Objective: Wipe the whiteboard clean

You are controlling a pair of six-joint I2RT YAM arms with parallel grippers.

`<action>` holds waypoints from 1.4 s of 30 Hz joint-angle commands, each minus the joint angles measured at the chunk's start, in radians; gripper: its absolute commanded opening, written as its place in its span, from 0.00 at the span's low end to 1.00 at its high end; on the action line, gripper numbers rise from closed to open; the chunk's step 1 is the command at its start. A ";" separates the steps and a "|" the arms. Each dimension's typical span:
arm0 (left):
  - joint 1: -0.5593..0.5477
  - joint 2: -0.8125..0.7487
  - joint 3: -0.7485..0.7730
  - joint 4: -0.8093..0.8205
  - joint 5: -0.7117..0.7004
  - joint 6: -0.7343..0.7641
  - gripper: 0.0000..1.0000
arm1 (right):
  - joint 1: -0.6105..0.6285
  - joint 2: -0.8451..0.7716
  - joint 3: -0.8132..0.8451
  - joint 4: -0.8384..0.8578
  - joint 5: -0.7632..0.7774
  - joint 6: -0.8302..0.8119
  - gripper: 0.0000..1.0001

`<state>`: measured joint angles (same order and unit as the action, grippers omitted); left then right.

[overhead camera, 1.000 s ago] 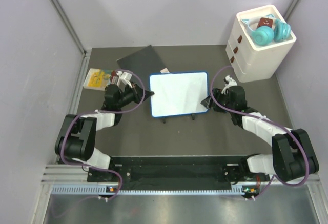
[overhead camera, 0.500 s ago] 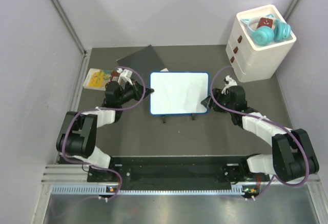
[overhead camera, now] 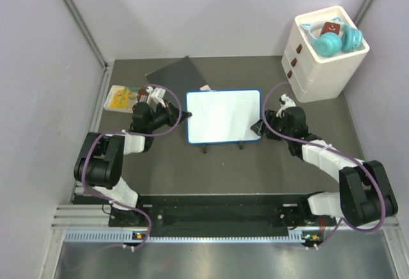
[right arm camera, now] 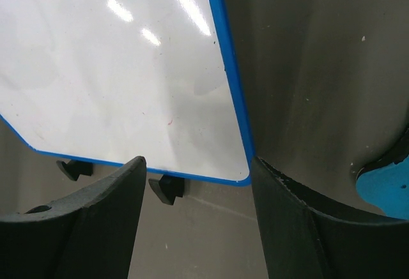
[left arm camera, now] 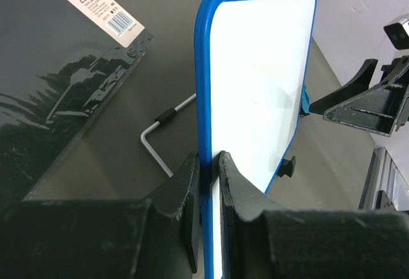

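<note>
The whiteboard [overhead camera: 223,116] stands at the middle of the table, blue-framed and white, on small black feet. Its face looks clean apart from a tiny red speck [right arm camera: 169,122]. My left gripper [overhead camera: 186,114] is shut on the board's left edge. In the left wrist view both fingers [left arm camera: 185,183] pinch the blue frame [left arm camera: 204,100]. My right gripper [overhead camera: 259,128] sits at the board's near right corner. It is open, its fingers [right arm camera: 96,221] apart on either side of that corner [right arm camera: 239,170], with nothing held.
A dark grey sheet [overhead camera: 176,73] lies behind the board to the left. A yellow packet [overhead camera: 121,97] rests by the left wall. A white drawer unit [overhead camera: 319,68] with teal headphones [overhead camera: 333,39] stands at the back right. A light blue object [right arm camera: 386,189] lies beside my right finger.
The left gripper, still clamped on the frame, has rocked the board's left edge slightly away and back. The left arm's elbow has shifted. The right arm has not moved.
</note>
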<state>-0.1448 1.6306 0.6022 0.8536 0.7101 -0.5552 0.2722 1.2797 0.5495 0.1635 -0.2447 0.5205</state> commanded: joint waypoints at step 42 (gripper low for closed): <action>0.022 -0.615 -0.043 -0.781 -0.670 0.051 0.99 | 0.013 -0.249 0.067 -0.399 0.417 -0.004 0.99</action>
<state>-0.1257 1.0557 0.4755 0.4690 0.3161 -0.4953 0.2733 1.0794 0.5293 0.0021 -0.1089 0.4915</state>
